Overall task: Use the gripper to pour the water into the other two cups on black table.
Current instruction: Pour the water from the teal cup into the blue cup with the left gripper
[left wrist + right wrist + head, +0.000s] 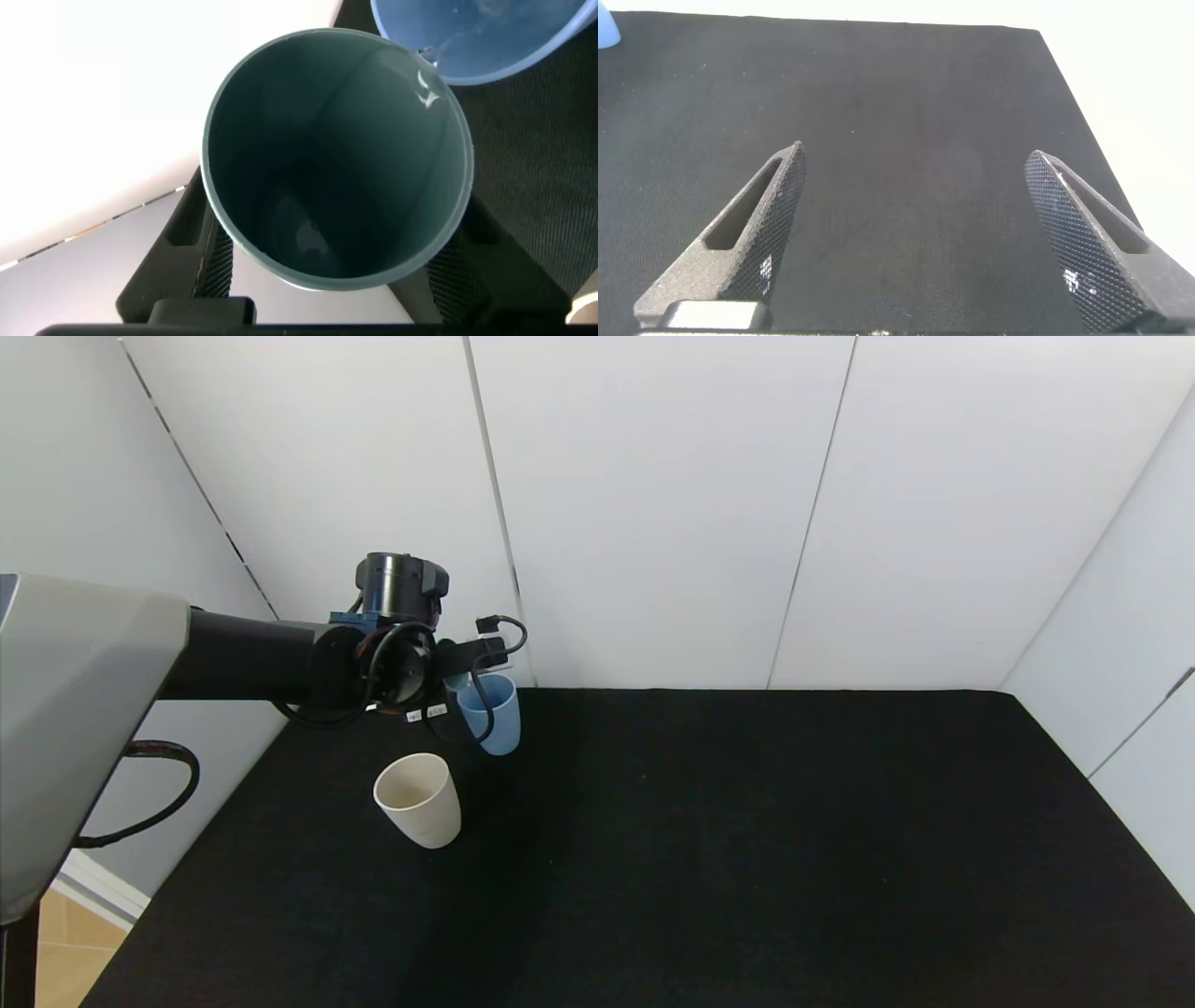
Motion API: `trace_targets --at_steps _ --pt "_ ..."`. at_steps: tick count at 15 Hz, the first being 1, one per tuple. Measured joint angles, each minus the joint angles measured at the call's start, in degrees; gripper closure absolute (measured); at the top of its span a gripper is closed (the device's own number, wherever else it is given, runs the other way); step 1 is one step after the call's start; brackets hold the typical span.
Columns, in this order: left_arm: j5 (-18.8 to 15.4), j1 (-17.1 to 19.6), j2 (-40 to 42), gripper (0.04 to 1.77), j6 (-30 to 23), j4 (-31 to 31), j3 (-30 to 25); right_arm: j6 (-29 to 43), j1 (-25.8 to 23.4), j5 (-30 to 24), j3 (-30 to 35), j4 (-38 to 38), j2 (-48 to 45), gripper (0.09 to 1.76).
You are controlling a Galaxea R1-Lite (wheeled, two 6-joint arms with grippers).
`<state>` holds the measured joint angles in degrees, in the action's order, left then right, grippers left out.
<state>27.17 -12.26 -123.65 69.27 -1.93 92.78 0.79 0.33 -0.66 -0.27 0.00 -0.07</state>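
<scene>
My left gripper is shut on a pale teal tumbler with a dark teal inside, held above the back left of the black table. The tumbler is tipped with its lip over the light blue cup, whose rim shows in the left wrist view. Water glints at the lip, and a little water lies at the tumbler's bottom. The beige cup stands upright just in front of the blue one, apart from it. My right gripper is open and empty over bare black cloth, outside the head view.
White wall panels edge the table at the back and on both sides. The table's left edge runs close to the beige cup. A sliver of the blue cup shows far off in the right wrist view.
</scene>
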Motion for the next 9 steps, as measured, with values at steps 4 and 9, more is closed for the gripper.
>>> trace_targets --at_steps 4,9 --pt "0.0 0.0 0.2 0.66 -0.5 -0.9 -0.3 0.0 0.0 0.0 0.0 0.0 0.0 0.14" --pt "-0.8 0.4 1.0 0.66 -3.8 -1.1 -1.9 0.0 0.0 0.0 0.0 0.0 0.0 0.14"
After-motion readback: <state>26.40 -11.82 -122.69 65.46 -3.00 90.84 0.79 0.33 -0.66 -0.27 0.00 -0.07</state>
